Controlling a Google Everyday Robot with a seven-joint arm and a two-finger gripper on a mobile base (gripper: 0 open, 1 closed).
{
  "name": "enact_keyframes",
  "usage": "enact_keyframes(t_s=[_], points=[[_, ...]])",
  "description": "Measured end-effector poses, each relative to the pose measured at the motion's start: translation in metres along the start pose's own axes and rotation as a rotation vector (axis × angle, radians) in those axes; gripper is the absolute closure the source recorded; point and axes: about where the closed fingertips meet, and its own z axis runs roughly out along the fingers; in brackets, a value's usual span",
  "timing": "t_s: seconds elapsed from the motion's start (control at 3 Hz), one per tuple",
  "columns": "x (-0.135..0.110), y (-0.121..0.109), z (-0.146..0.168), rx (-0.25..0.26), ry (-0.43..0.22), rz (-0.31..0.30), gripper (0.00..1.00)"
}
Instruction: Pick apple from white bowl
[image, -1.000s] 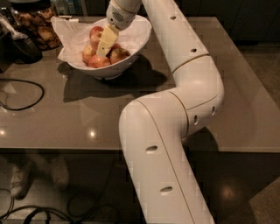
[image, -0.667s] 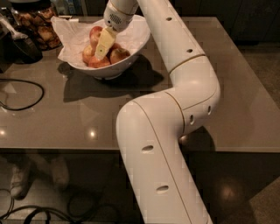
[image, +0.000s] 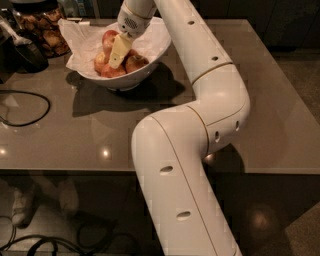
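Note:
The white bowl (image: 131, 81) stands at the table's back left, lined with crumpled white paper (image: 82, 44). It holds a pile of several apples. The largest apple (image: 109, 38), red with yellow patches, lies at the back of the pile, with smaller red ones (image: 135, 63) in front of it. My gripper (image: 119, 51) reaches down into the bowl from above, its pale yellow tip among the apples, just right of and below the large apple. It touches or nearly touches the pile. The tip hides part of the pile.
A dark container of brown snacks (image: 44, 31) stands left of the bowl, with a dark object (image: 20, 52) in front of it. A black cable (image: 25, 107) loops on the grey table (image: 280, 125) at the left. My white arm (image: 210, 100) crosses the table's middle.
The gripper stays down in the bowl among the apples and has barely shifted. No apple has visibly risen.

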Motion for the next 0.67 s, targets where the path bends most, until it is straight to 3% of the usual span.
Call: enact_keyframes(t_s=[0.67], points=[[0.0000, 0.0000, 0.0000, 0.000, 0.000, 0.000, 0.80]])
